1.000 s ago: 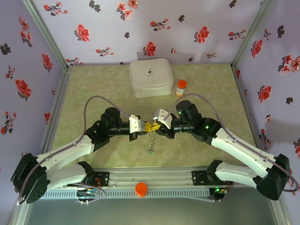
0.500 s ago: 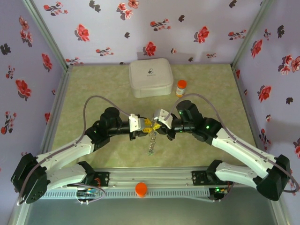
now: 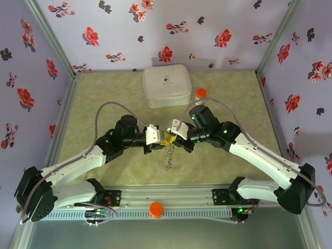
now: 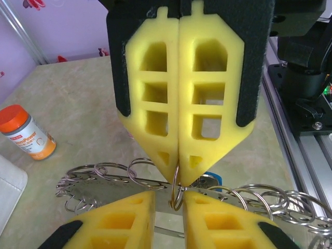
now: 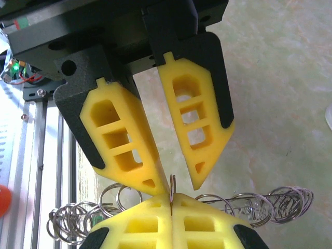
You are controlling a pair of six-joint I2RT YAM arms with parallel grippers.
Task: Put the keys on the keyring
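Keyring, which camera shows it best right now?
The left wrist view: the keyring runs across the frame close up, its linked loops sharp. The right wrist view shows fewer loops, low and partly hidden. The top external view shows it as a tiny grey strand.

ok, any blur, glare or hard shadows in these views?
Top external: flat even light, faint shadows, slightly hazy; keyring too small to resolve. Left wrist: right pincer sharp, pill bottle slightly soft, small glints on the keyring. Right wrist: left pincer sharp, table behind soft; no glare.
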